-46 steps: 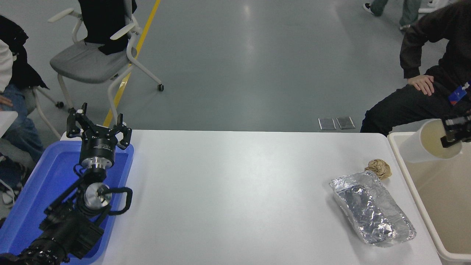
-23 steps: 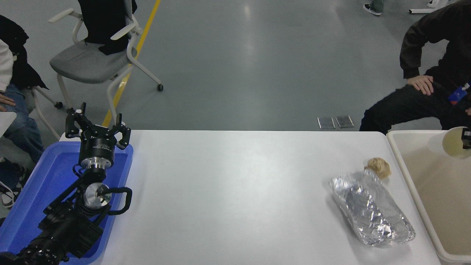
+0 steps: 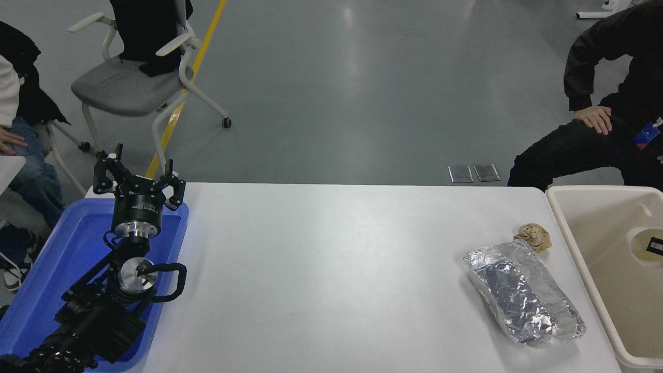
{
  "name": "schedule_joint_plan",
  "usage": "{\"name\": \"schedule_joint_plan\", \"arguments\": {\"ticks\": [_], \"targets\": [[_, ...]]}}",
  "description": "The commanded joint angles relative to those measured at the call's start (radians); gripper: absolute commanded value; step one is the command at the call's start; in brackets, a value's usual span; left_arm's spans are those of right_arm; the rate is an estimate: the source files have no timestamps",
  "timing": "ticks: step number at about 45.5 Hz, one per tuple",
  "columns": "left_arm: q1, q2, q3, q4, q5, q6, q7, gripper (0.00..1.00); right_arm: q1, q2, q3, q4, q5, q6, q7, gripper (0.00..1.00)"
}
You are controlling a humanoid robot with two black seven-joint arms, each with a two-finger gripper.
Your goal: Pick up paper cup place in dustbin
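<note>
Placing step: the paper cup [image 3: 644,245] sits low inside the dustbin [image 3: 570,228], a dark sliver of the right gripper [image 3: 656,244] at its mouth; grip state cannot be told. Next: confirm release, withdraw. Left gripper [image 3: 139,178] hangs spread over the blue tray [image 3: 46,259]

**Grey floor, two chairs, people at the edges**

From my remote seat I see a smooth grey floor [image 3: 342,88] filling the far half of the view, with a soft pale sheen of overhead light running down its middle. A yellow line [image 3: 181,98] crosses it diagonally at the upper left. Beside that line stands a chair [image 3: 129,88] with a grey seat, white frame, armrests and castors, dark cloth over its back. Two small metal plates [image 3: 473,173] sit flush in the floor near the white table [image 3: 331,269]. A seated person in dark clothes [image 3: 611,103] occupies the upper right; another person [image 3: 20,114] sits at the left edge.
</note>
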Motion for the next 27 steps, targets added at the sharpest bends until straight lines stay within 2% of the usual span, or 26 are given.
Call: {"name": "schedule_joint_plan", "arguments": {"ticks": [1, 14, 15, 16, 18, 19, 21, 27], "targets": [[0.000, 0.000, 0.000, 0.000, 0.000, 0.000, 0.000, 0.99, -0.069, 0.057, 0.016, -0.057, 0.059, -0.036, -0.001, 0.00], [0.000, 0.000, 0.000, 0.000, 0.000, 0.000, 0.000, 0.99, -0.072, 0.103, 0.018, -0.057, 0.105, -0.056, -0.001, 0.01], [0.000, 0.000, 0.000, 0.000, 0.000, 0.000, 0.000, 0.99, -0.072, 0.103, 0.018, -0.055, 0.112, -0.056, -0.001, 0.14], [0.000, 0.000, 0.000, 0.000, 0.000, 0.000, 0.000, 0.99, -0.071, 0.103, 0.018, -0.055, 0.121, -0.056, -0.001, 0.34], [0.000, 0.000, 0.000, 0.000, 0.000, 0.000, 0.000, 0.99, -0.071, 0.103, 0.016, -0.054, 0.138, -0.054, -0.001, 0.83], [0.000, 0.000, 0.000, 0.000, 0.000, 0.000, 0.000, 0.99, -0.069, 0.103, 0.018, -0.051, 0.148, -0.054, -0.001, 0.92], [0.000, 0.000, 0.000, 0.000, 0.000, 0.000, 0.000, 0.99, -0.066, 0.103, 0.016, -0.046, 0.164, -0.051, -0.001, 1.00], [0.000, 0.000, 0.000, 0.000, 0.000, 0.000, 0.000, 0.99, -0.061, 0.102, 0.016, -0.040, 0.172, -0.045, -0.001, 1.00]]}}
